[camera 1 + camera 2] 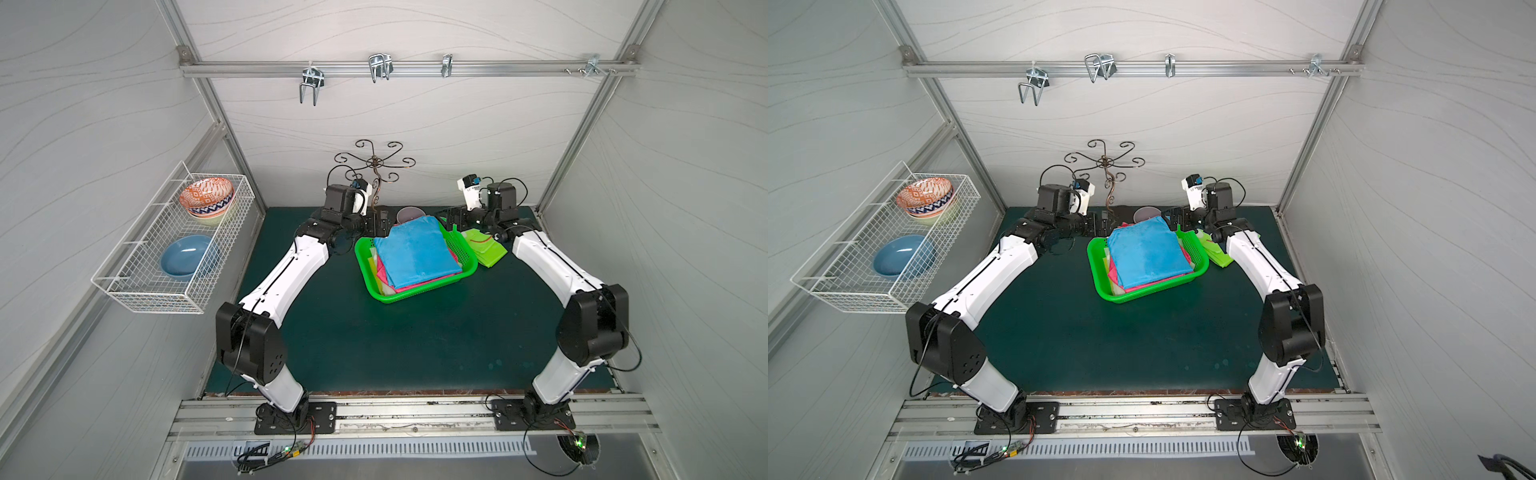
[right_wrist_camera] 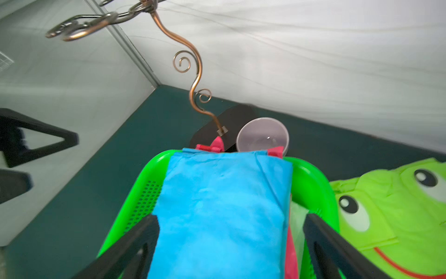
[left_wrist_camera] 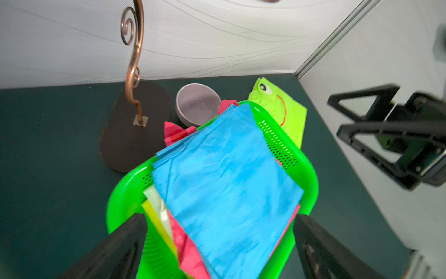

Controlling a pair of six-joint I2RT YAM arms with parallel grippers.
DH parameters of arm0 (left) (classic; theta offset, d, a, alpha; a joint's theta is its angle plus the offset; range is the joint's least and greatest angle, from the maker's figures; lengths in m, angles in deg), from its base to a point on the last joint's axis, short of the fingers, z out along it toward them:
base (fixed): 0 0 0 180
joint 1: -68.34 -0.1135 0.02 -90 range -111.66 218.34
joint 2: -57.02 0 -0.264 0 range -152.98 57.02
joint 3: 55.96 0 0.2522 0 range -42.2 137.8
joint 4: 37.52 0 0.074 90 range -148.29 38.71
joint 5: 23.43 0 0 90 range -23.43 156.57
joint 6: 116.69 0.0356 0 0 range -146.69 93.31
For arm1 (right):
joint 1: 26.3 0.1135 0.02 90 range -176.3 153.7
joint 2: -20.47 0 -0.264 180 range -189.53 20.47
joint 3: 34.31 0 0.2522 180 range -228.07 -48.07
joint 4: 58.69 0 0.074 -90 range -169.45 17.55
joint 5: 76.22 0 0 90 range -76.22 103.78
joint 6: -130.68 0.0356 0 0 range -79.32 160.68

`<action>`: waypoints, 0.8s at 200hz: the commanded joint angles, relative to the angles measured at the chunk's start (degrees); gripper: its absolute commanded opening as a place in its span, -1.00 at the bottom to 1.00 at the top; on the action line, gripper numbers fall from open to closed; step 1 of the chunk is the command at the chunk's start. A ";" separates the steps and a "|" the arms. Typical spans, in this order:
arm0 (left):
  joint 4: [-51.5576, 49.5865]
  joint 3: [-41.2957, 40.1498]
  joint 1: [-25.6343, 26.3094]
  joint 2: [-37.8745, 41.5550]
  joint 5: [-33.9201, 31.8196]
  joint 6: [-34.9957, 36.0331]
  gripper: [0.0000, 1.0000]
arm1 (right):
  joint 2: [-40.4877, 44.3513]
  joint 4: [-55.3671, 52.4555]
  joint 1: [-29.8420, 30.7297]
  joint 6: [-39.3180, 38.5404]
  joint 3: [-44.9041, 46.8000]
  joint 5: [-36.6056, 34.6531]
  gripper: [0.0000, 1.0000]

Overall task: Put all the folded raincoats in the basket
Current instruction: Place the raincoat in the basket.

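Folded blue raincoat (image 1: 415, 255) lies on top of a pink folded piece (image 3: 190, 256) in the green basket (image 1: 399, 297), its far edge apparently overhanging the rim; left gripper (image 1: 380, 222) and right gripper (image 1: 451, 220) flank that far end, both spread wide and empty, as suits a 2-handed set-down.

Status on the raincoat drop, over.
Left gripper open, right gripper open, both at far end of basket. Blue raincoat atop stack in basket, not held. Green frog raincoat on mat beside basket.
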 commanded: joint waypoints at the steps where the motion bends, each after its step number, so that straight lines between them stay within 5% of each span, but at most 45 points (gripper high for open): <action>1: 10.37 -4.40 2.07 -0.14 5.33 -11.67 0.91 | 0.62 -12.18 -0.04 13.29 0.42 4.38 0.98; 40: 14.28 -5.64 5.76 -4.47 6.59 -11.69 0.28 | -0.45 -7.08 -3.18 19.92 5.68 27.43 0.98; 59: 15.76 -5.34 5.76 -8.90 5.70 -12.48 0.18 | -4.70 -6.14 -3.52 20.79 5.43 33.98 0.98; 109: 16.24 -4.52 5.67 -19.31 1.08 -11.34 0.22 | -14.80 2.10 -4.05 24.60 7.72 39.79 0.98; 160: 10.25 -6.83 5.28 -21.27 -7.42 -8.93 0.12 | -17.10 -4.36 -6.17 21.93 7.48 31.91 0.98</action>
